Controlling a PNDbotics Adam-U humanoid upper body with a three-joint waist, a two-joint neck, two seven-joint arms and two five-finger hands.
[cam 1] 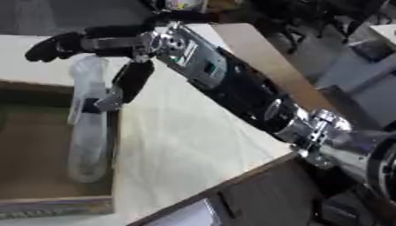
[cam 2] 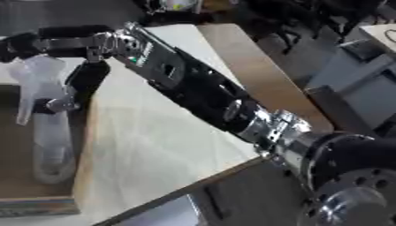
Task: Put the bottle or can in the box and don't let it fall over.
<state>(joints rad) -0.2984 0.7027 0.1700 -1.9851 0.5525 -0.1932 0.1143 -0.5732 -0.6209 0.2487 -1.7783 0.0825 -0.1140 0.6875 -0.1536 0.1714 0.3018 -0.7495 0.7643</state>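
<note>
1. Standing near upright at lower left, one clear bottle (cam 1: 87, 132) has its base inside the box (cam 1: 46, 207), top leaning slightly away.
2. One right hand (cam 1: 116, 66) reaches from the right, thumb and fingers open at its upper part.

A pale tabletop (cam 1: 193, 145) with a wooden edge carries an open box (cam 1: 46, 145) at its left side, the box's wall lying along the surface.

Black right arm (cam 1: 232, 84), silver joints; black fingers (cam 1: 54, 46).
</note>
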